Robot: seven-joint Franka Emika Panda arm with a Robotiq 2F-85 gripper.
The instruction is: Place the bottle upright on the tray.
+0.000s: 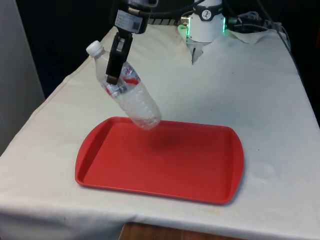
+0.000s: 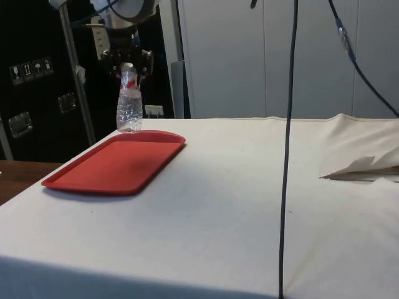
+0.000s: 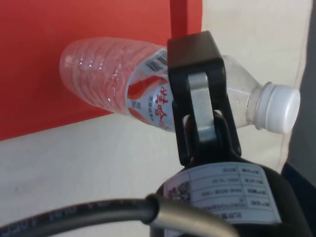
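Front view: jaws grasping tilted bottle (image 1: 127, 90) above tray (image 1: 165, 170) far rim, tray bare

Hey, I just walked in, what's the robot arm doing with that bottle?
The arm's gripper has its jaws shut on a clear plastic bottle with a white cap, gripped around the upper body near the red label. The bottle hangs in the air, tilted, cap up, above the far edge of the red tray. In the side view its base sits just above the tray's rim, apparently not resting on it. The bottle isn't standing on the tray yet.
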